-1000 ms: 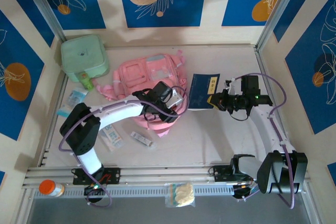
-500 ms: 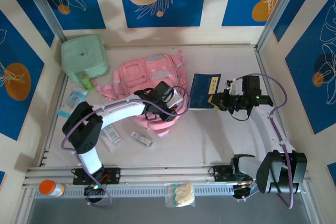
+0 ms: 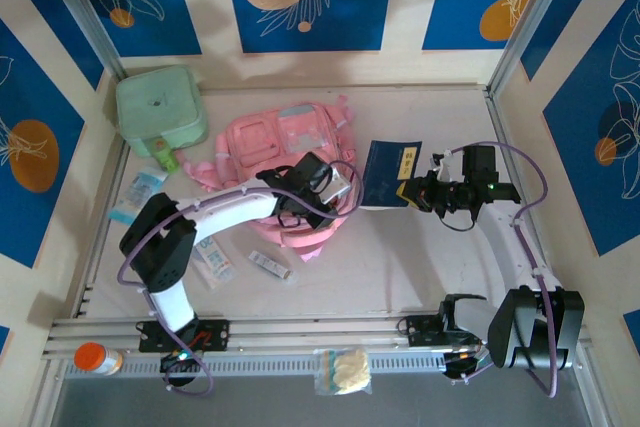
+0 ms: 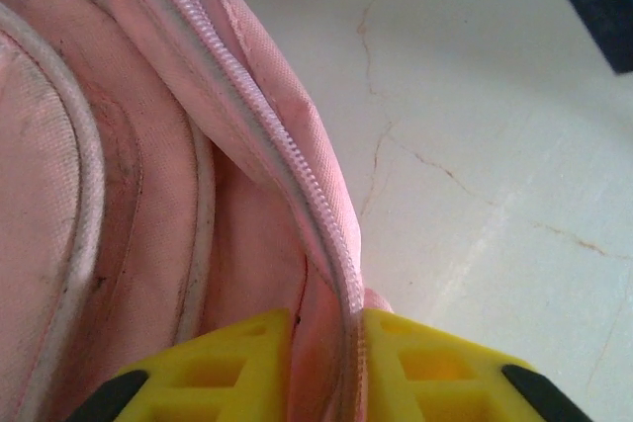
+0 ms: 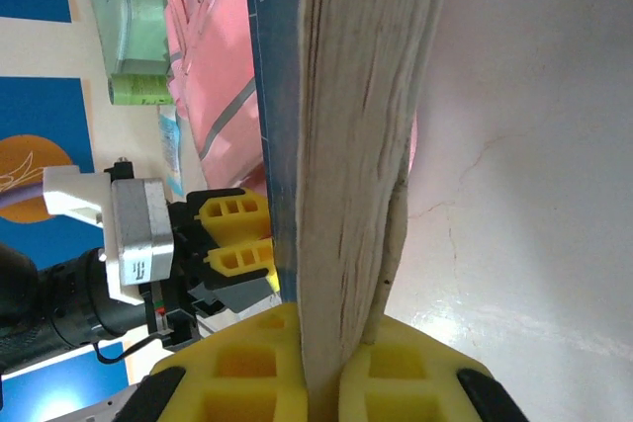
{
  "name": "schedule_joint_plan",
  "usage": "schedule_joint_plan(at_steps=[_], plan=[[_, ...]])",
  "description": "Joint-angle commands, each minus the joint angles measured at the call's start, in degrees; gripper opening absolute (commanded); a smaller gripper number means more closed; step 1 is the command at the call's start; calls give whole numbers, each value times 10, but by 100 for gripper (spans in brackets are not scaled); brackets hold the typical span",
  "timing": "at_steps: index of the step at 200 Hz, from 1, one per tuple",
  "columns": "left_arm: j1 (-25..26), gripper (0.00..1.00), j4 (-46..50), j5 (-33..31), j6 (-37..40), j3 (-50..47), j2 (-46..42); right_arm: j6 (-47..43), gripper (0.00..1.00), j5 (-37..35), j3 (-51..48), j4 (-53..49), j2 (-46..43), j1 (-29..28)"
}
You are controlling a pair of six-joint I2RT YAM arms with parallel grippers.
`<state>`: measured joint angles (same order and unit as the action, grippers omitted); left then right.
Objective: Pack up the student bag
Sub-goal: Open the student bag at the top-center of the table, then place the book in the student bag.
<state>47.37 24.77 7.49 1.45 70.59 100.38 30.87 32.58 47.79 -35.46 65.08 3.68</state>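
The pink student bag (image 3: 268, 142) lies at the middle back of the table. My left gripper (image 3: 338, 193) is at the bag's right edge, and in the left wrist view its yellow fingers (image 4: 237, 363) are shut on the bag's (image 4: 138, 175) zipped fabric edge (image 4: 297, 160). A dark blue book (image 3: 388, 169) hangs just right of the bag, with my right gripper (image 3: 405, 190) shut on its near end. In the right wrist view the book's (image 5: 366, 126) pages stand between the right gripper's (image 5: 331, 368) pads, and the left gripper (image 5: 232, 234) and bag (image 5: 203, 66) show beyond it.
A mint-green soft case (image 3: 158, 107) sits at the back left with a small green bottle (image 3: 165, 157) beside it. Small packets (image 3: 145, 185) (image 3: 212, 262) (image 3: 268, 264) lie along the left. An orange-lidded jar (image 3: 95, 358) and a clear pouch (image 3: 345, 370) rest on the front rail.
The left gripper's fingers have closed onto the bag's zipped edge. The right gripper with the book has hardly moved.
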Motion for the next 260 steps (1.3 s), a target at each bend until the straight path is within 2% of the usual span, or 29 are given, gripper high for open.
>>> schedule_joint_plan(at_steps=[1,13,39,86,119,141,166,187,212,260], plan=[[-3,19,14,13,0,23,5,-1,0,29,-7,8,-11,4],[-3,10,15,9,1,26,0,1,0,29,-8,8,-12,4],[-6,0,26,-13,-2,40,-23,1,0,31,-7,5,-14,4],[-10,0,55,-115,-16,107,-83,3,0,40,4,-14,-19,-2],[-13,0,60,-188,3,175,-99,12,0,35,13,-28,-24,-21],[-16,0,57,-206,23,212,-99,39,0,31,5,-12,-24,-53],[-18,0,54,-211,38,239,-95,67,0,5,7,19,-5,-121],[-17,0,49,-216,44,243,-99,110,0,-4,4,94,32,-181],[-17,0,43,-213,47,237,-111,131,0,-16,45,180,118,-241],[-17,0,53,-239,36,236,-122,153,0,-21,171,271,315,-291]])
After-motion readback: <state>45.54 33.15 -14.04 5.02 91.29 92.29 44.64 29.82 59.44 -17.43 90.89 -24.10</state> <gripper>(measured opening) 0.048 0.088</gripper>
